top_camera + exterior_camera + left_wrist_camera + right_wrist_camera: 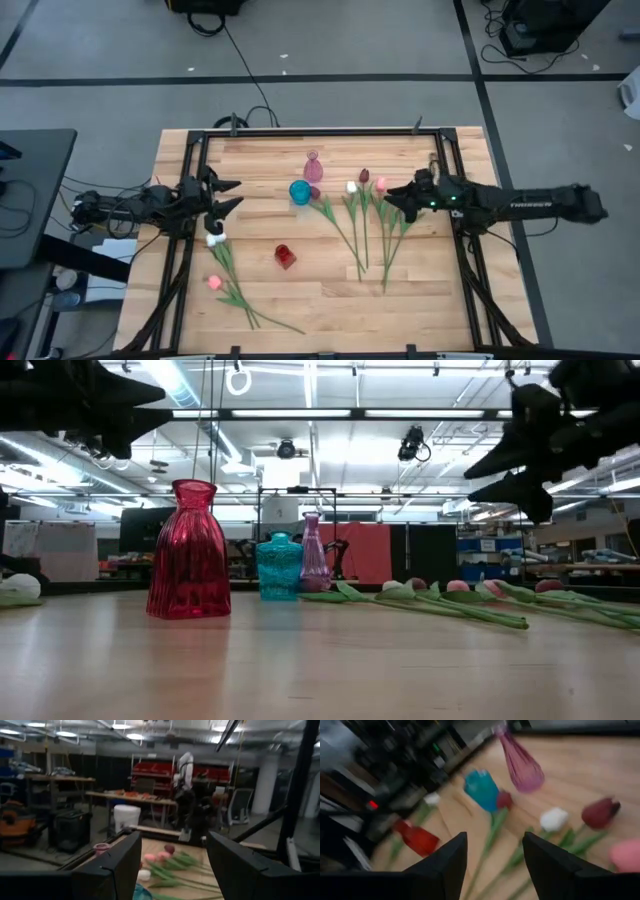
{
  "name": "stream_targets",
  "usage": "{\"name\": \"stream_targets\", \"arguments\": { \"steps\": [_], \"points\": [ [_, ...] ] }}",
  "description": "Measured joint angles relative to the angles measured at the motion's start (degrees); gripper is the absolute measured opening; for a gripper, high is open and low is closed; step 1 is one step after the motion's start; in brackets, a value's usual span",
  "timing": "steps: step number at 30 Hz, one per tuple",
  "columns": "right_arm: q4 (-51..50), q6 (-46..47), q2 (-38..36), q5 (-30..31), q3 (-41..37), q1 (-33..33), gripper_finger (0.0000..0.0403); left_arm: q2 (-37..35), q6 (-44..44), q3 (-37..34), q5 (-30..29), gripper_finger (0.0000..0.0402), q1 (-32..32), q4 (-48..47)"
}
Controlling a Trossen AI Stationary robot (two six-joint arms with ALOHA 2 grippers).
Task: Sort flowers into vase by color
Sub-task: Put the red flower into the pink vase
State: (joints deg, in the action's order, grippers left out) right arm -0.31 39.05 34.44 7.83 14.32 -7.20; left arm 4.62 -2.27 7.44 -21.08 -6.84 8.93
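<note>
- high view: the left end effector (232, 195) hangs over the left part of the worktop (420, 290), fingers spread, nothing between them. the right end effector (392, 195) sits over a cluster of flowers (362, 225) right of centre, also spread and empty. three more flowers (228, 275), two white-headed and one pink-headed, lie near the left front. a pink vase (313, 167), a teal vase (300, 192) and a red vase (285, 256) stand mid-worktop.
- low view: both end effectors are cut off by the upper edge and show only as dark shapes. the red vase (189, 550) is nearest; the teal vase (279, 566) partly hides the pink vase (314, 549). flower stems (470, 608) lie flat to the right.
- left wrist view: its fingers (117, 867) stand wide apart and empty; blurred flower heads (159, 856) show between them.
- right wrist view: its fingers (447, 867) are parted and empty; a white head (554, 818) and a maroon head (600, 812) are visible, but a pink head (626, 855) is cut off at the edge.
</note>
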Motion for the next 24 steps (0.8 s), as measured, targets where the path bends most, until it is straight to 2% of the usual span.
{"name": "stream_targets", "arguments": {
  "steps": [3, 7, 10, 13, 17, 24],
  "points": [
    [-11.22, 1.25, 6.94, 3.68, 7.52, 2.90, 0.0192, 3.24, -0.72, 3.16, -0.03, 0.0222, 0.82, -3.81],
    [-30.05, 9.30, 15.63, 8.07, 17.75, 5.39, 0.0190, 8.86, -0.73, 5.06, -0.14, 0.0206, 2.03, -3.88],
    [-42.89, 18.31, 22.40, 8.79, 24.47, 6.45, 0.0190, 13.22, 0.42, 5.12, -1.88, 0.0196, 2.97, -0.89],
    [-53.12, 32.19, 28.63, 6.75, 27.91, 6.51, 0.0190, 16.69, 1.13, 5.12, -2.79, 0.0193, 3.84, 1.25],
    [-55.46, 35.08, 34.87, -0.57, 28.11, 6.54, 0.0190, 18.54, 2.11, 5.12, -2.99, 0.0192, 3.97, 0.47],
    [-57.37, 35.98, 40.32, -1.15, 28.11, 3.92, 0.0190, 18.58, 5.00, 5.18, -5.17, 0.0192, 3.96, 3.41]
  ]
}}
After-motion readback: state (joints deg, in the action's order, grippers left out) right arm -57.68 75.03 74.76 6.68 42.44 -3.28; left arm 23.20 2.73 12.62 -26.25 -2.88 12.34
